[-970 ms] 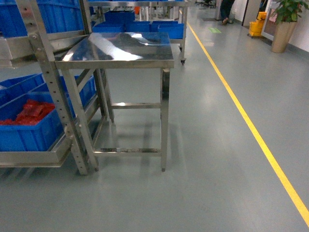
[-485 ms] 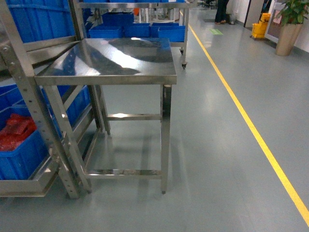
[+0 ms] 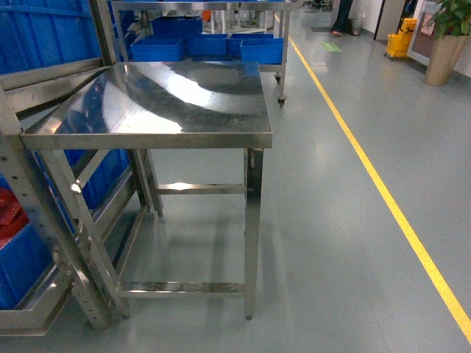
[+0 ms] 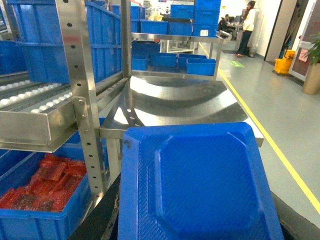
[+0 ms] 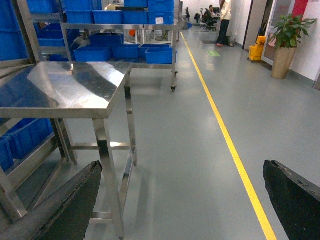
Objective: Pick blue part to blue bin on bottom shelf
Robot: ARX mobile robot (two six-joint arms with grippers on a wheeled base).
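Facing the small steel table; bottom shelf at left.

Nothing readable is showing up anywhere, honestly. A white label is sitting on a far blue bin, but it's coming out way too small to read.

Bottom shelf: grey steel rimmed tier, low left of the small steel table.
Blue bin: on that shelf, holding red parts.
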